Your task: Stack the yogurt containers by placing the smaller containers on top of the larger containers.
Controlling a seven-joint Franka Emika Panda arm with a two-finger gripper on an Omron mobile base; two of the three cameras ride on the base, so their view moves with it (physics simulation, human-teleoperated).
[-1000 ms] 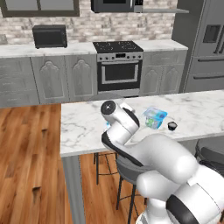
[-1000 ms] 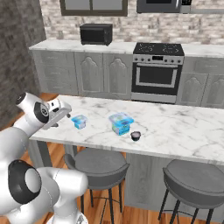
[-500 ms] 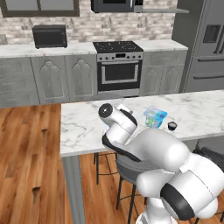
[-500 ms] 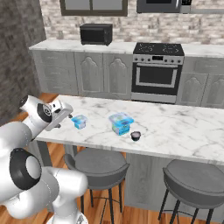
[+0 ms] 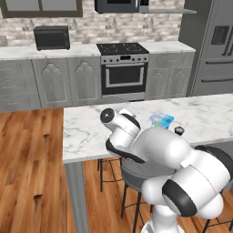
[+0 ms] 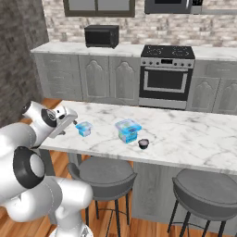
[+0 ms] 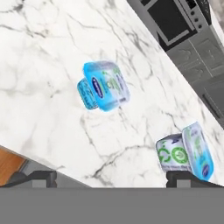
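1. Right base view: the gripper [image 6: 65,124] hangs over the worktop's [image 6: 194,139] left part, holding nothing; how wide it is open cannot be told.
2. The small tub [image 6: 84,128] sits nearby; a misaligned approach could knock it away.
3. The large tub [image 6: 127,130] stands further right, beside a dark cup [image 6: 143,144] that a careless swing might hit.

The counter holds one small light-blue tub [image 6: 84,128], one larger green-labelled tub [image 6: 127,130] and one dark cup [image 6: 144,144].
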